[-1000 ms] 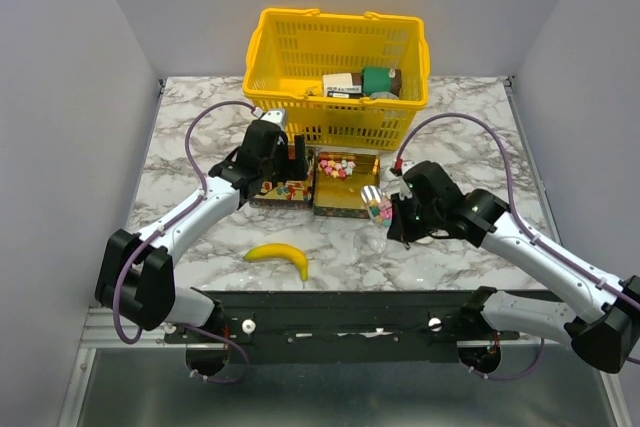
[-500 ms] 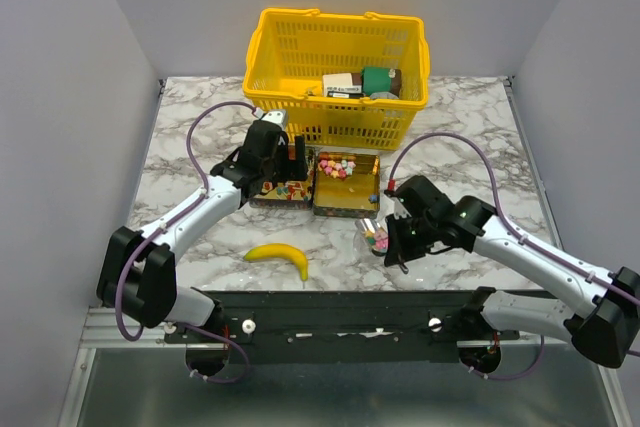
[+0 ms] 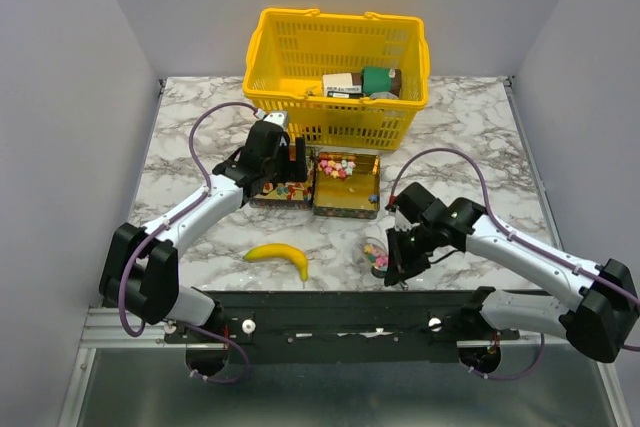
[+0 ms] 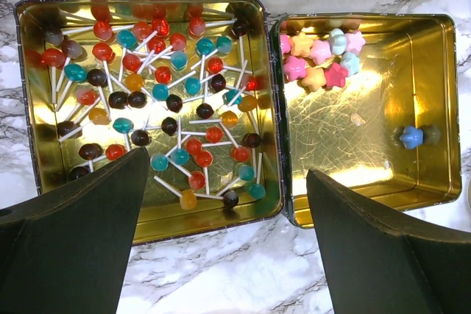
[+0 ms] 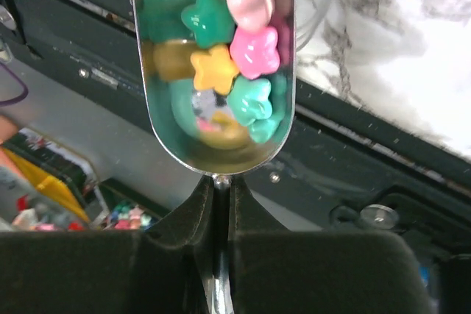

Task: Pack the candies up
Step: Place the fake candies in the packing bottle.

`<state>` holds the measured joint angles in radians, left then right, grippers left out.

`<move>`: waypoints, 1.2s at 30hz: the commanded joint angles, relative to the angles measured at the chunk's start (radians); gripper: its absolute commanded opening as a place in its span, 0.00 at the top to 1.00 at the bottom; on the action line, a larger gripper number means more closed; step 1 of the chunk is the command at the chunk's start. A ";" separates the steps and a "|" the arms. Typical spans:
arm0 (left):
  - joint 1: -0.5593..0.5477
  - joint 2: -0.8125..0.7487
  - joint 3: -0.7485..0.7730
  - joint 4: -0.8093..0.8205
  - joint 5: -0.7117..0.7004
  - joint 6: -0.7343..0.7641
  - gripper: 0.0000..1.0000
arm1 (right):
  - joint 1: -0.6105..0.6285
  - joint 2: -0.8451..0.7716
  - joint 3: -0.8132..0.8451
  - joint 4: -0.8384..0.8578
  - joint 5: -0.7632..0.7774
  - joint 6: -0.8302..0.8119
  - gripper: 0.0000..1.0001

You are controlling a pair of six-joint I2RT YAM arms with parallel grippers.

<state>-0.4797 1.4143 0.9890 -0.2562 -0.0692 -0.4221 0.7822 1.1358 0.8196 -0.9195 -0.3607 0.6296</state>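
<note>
Candies [image 5: 221,56] heap the scoop [image 5: 213,148] your right gripper [image 5: 221,195] pinches by its handle, low in the top view's middle. Only a few stars [image 4: 316,60] lie in the right tin's [image 4: 368,145] upper-left corner, so you've little left to scoop there. Your left gripper [image 4: 228,170] hangs wide open above the left tin.

Surface finishes, candy-packing station

Worktop [image 3: 480,117]: smooth marble-look slab, white with grey veins. Lollipop tin [image 4: 206,220] and neighbouring tin [image 4: 368,130]: gold metal interiors, mirror-bright (glare on the floors). Scoop [image 5: 213,145]: polished, reflective metal. Candies [image 5: 254,51]: glossy, smooth. Basket [image 3: 340,122]: yellow plastic lattice. Banana [image 3: 280,255]: matt skin.
</note>
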 commanded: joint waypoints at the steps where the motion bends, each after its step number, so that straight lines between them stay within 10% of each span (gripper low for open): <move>1: 0.003 0.006 0.014 0.008 -0.029 0.016 0.01 | -0.037 -0.010 -0.028 -0.058 -0.112 0.079 0.99; 25: 0.004 -0.021 0.013 -0.002 -0.057 0.020 0.01 | -0.167 0.078 0.093 -0.213 -0.408 0.064 0.99; 36: 0.004 -0.032 0.007 0.026 0.032 0.029 0.01 | -0.169 0.099 0.289 -0.285 -0.248 -0.050 0.99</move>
<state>-0.4789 1.4139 0.9890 -0.2565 -0.0929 -0.4114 0.6197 1.2308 1.0416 -1.1599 -0.6758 0.6456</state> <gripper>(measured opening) 0.987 0.146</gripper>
